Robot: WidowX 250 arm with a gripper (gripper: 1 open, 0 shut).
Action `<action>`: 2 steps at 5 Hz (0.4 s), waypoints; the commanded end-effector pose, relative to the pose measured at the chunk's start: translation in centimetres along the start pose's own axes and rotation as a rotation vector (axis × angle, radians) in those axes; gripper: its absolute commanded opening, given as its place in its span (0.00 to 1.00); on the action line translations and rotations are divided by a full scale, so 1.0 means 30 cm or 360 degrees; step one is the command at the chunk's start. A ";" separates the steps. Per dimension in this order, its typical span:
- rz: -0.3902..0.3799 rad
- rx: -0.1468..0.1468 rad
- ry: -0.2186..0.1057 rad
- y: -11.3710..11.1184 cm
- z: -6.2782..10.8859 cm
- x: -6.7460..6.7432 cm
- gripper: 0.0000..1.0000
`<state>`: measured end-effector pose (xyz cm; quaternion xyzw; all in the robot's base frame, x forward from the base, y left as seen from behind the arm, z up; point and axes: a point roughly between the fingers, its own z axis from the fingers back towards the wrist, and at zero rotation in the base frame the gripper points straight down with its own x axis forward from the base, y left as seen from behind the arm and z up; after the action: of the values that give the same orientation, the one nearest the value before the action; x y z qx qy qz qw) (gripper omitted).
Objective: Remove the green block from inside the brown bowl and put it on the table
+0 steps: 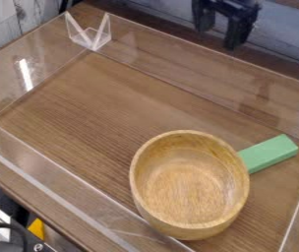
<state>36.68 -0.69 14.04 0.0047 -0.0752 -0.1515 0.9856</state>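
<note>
Item: a medium-brown wood-grain table [113, 108] is filling most of the view, with clear acrylic walls [47, 187] standing around its edges and catching pale reflections. A small clear V-shaped acrylic bracket [88, 31] is sitting at the far left corner. Beyond the walls the room is showing only as blurred pale and grey surfaces; a dark object with a yellow patch is peeking in at the lower left corner, too cropped to identify. No brands, labels or writing are showing legibly. Container: a large round light-brown wooden bowl [191, 184] with a thick rim and visible grain is resting on the table near the front right, its interior showing bare wood. A flat, elongated bright green rectangular block [268, 154] is lying on the tabletop just outside the bowl, at its right rim. Tool: a black robot gripper [226, 20] is hanging at the top edge, well apart from block and bowl, fingers spread wide and holding nothing.
</note>
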 end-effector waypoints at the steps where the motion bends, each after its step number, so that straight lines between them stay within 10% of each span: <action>1: -0.0048 0.0047 -0.0142 0.043 0.080 0.014 1.00; 2: -0.0099 0.0043 -0.0144 0.061 0.063 -0.005 1.00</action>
<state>36.71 0.85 13.28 0.0042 -0.0839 -0.1830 0.9795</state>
